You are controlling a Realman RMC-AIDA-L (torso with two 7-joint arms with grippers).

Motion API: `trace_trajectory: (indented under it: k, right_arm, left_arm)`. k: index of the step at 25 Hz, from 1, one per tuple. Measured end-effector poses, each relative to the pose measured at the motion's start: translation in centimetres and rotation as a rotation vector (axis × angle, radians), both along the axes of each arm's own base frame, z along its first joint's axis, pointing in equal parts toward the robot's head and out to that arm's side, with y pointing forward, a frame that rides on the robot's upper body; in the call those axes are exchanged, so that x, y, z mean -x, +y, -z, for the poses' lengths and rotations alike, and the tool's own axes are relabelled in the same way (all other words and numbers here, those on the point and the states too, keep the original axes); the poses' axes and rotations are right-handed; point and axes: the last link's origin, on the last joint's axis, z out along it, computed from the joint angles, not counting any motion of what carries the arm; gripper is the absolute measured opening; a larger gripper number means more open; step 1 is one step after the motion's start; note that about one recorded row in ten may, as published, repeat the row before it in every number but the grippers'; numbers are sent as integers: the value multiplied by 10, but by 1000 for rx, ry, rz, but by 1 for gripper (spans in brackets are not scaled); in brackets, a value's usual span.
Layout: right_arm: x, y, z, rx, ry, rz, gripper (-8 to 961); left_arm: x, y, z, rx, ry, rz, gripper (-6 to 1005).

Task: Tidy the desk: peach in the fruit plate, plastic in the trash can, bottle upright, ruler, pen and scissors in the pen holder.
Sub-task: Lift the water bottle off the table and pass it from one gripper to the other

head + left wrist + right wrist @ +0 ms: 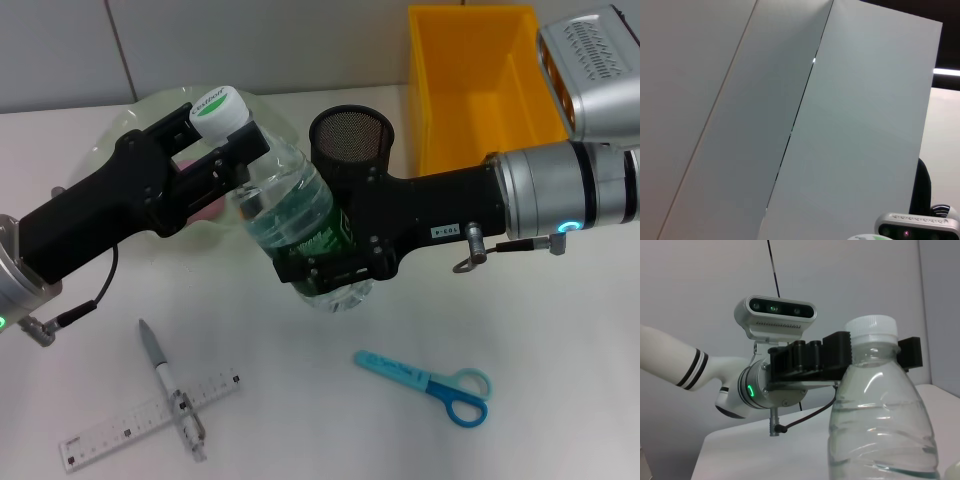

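bottle [880, 410] tilted, left fingers [837, 352] flanking neck

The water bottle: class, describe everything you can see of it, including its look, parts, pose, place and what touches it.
The water bottle is clear ribbed plastic with a green label and a white cap topped in green. It is held above the desk, tilted, cap toward the robot's left. The left gripper straddles its neck just below the cap; the right gripper clamps its lower body. It holds clear liquid and is held just in front of the black mesh pen holder.
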Motion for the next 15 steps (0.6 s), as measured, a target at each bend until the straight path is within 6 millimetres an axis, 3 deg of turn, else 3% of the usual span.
trace_trajectory:
  k: [15]
  right_arm:
    - [0, 0, 0, 2, -1, -2, 768]
  left_arm:
    - [0, 0, 0, -2, -15, -12, 445]
